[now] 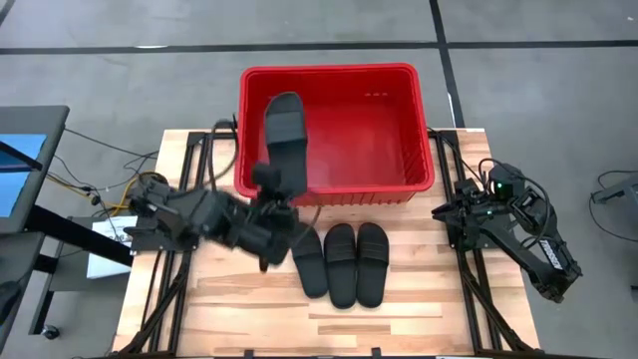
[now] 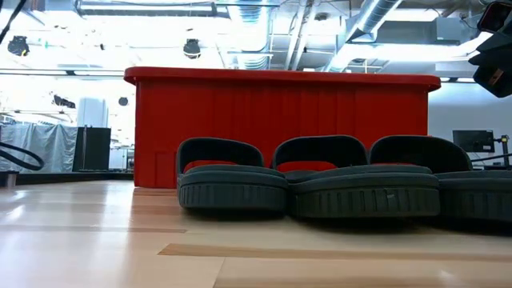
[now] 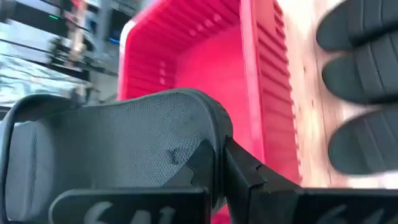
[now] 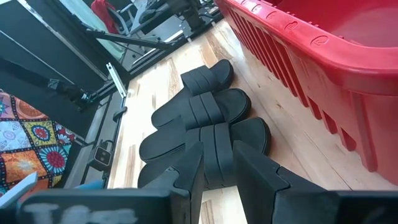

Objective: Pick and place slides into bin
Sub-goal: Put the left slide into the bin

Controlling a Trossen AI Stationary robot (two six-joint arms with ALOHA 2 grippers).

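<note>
The red bin (image 1: 339, 72) stands at the table's far middle. My left gripper (image 1: 271, 189) is shut on one black slide (image 1: 284, 135), raised over the bin's near left part; in the left wrist view the slide (image 3: 124, 143) fills the front. The other three slides (image 1: 341, 261) lie side by side, soles down, on the table just in front of the bin, and they show in the low view (image 2: 364, 188) too. My right gripper (image 4: 217, 168) waits at the table's right edge (image 1: 454, 212), its fingers a little apart and empty. My left gripper pinches the slide's near end (image 3: 208, 146) between its two fingers. The fingers come roughly level from the near left and point toward the bin. The slide sticks out sideways from them across their line, lifted clear above the bin's near rim (image 1: 299, 189), strap end farthest from the gripper.
The bin's inside (image 1: 369, 130) holds nothing else that shows. Bare wood lies near the table's front edge (image 1: 329, 329). Black frame rails run along both table sides (image 1: 469, 289). Cables lie at the far left (image 1: 214, 150).
</note>
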